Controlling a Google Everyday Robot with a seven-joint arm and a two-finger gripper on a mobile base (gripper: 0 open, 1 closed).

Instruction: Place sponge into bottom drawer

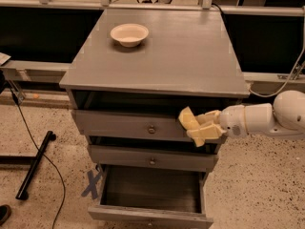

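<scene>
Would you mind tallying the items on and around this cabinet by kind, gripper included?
3 drawers: top drawer, middle drawer, bottom drawer (open)
1 bowl, on the cabinet top
1 sponge, in the gripper
1 gripper, in front of the top drawer's right end
Total: 6

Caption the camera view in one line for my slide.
Gripper holds the sponge at the top drawer front, bottom drawer open below; a bowl sits on the cabinet.
</scene>
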